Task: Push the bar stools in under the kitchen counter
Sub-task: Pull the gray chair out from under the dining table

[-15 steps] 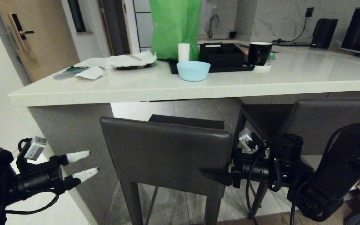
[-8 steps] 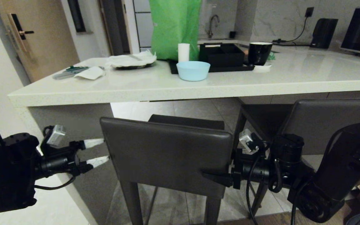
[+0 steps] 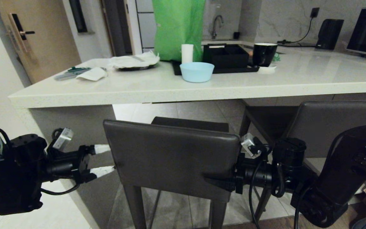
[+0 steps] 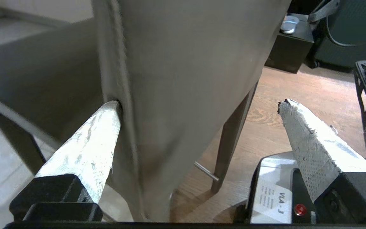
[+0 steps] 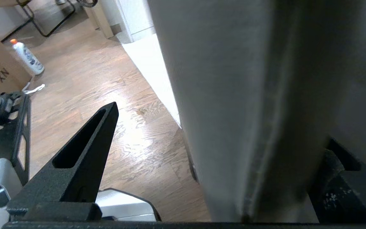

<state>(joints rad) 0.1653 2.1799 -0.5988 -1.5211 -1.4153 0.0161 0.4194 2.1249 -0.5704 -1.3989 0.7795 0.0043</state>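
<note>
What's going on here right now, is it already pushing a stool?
Not visibly yet. The robot is bracketing the near bar stool by its backrest: the left end effector, open, has one finger on each side of the backrest's left edge, and the right end effector, also open, straddles the right edge. The stool stands out from the kitchen counter. The second bar stool waits on the right.

My arms are matte black, looped with black cables. My left hand [image 3: 103,160] has white-wrapped fingers; my right hand [image 5: 202,152], bare black ones.
</note>
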